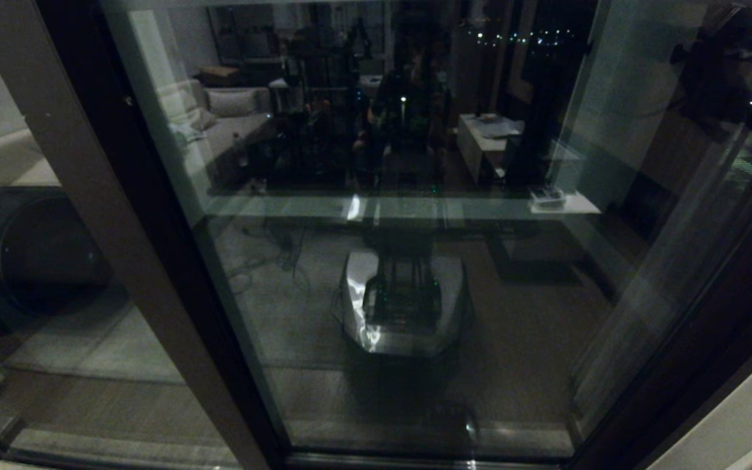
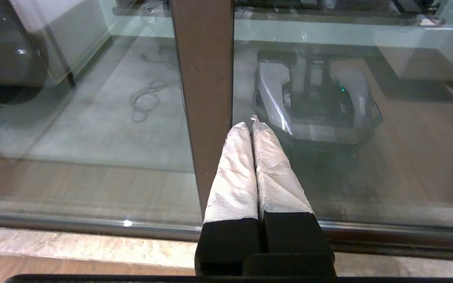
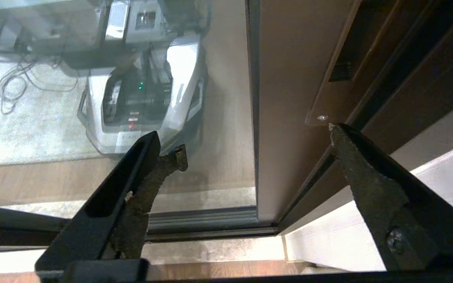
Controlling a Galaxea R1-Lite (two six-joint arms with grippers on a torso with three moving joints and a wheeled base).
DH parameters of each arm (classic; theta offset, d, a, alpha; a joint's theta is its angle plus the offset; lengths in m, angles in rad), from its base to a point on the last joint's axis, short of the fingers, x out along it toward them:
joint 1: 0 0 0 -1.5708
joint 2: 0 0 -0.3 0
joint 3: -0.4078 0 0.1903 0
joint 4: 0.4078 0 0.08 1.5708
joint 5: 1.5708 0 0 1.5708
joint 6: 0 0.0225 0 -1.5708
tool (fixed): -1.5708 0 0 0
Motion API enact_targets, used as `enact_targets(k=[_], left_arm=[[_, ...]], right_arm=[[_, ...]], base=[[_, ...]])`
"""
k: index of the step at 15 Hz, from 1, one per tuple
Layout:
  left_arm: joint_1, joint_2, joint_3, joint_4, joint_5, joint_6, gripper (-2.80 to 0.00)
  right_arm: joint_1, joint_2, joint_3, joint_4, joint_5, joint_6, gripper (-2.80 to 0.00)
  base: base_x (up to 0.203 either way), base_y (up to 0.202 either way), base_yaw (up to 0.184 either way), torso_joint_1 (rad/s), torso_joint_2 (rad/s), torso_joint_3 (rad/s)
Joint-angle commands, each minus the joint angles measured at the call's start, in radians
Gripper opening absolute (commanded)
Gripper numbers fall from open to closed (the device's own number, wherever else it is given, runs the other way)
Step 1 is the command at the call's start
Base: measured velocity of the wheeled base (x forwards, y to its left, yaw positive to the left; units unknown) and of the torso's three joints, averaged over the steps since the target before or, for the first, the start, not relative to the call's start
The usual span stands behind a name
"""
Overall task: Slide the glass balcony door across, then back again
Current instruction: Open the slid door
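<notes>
The glass balcony door [image 1: 415, 307] fills the head view, and neither gripper shows there. In the right wrist view its brown upright edge [image 3: 285, 98] stands against the dark jamb [image 3: 415, 78]. That edge carries a narrow recessed slot handle [image 3: 341, 65] on a plate ending in a small round screw [image 3: 321, 117]. My right gripper [image 3: 256, 143] is open, with the edge between its fingers and one fingertip [image 3: 334, 131] just under the plate. My left gripper [image 2: 250, 125] is shut on nothing, its white-wrapped tips beside a plain brown stile [image 2: 205, 98].
The plain stile [image 1: 108, 215] runs down the left of the head view, with a dark round appliance [image 1: 43, 254] behind the glass beside it. A floor track [image 3: 203, 224] and a pale stone sill [image 2: 92, 245] run below. A white wall [image 3: 368, 232] adjoins the jamb. The glass mirrors my base.
</notes>
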Motion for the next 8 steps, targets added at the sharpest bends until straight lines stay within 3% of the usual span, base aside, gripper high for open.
enact_targets(k=[1, 8], left_arm=[[0.0, 0.0, 0.002, 0.0, 0.0, 0.0, -2.8], [0.0, 0.0, 0.002, 0.0, 0.0, 0.0, -2.8]], right_arm=[[0.005, 0.024, -0.003, -0.005, 0.006, -0.002, 0.0], [0.01, 0.049, 0.005, -0.073, 0.009, 0.0, 0.0]], base=[[0.0, 0.0, 0.0, 0.0, 0.0, 0.0], [0.0, 0.0, 0.0, 0.0, 0.0, 0.0]])
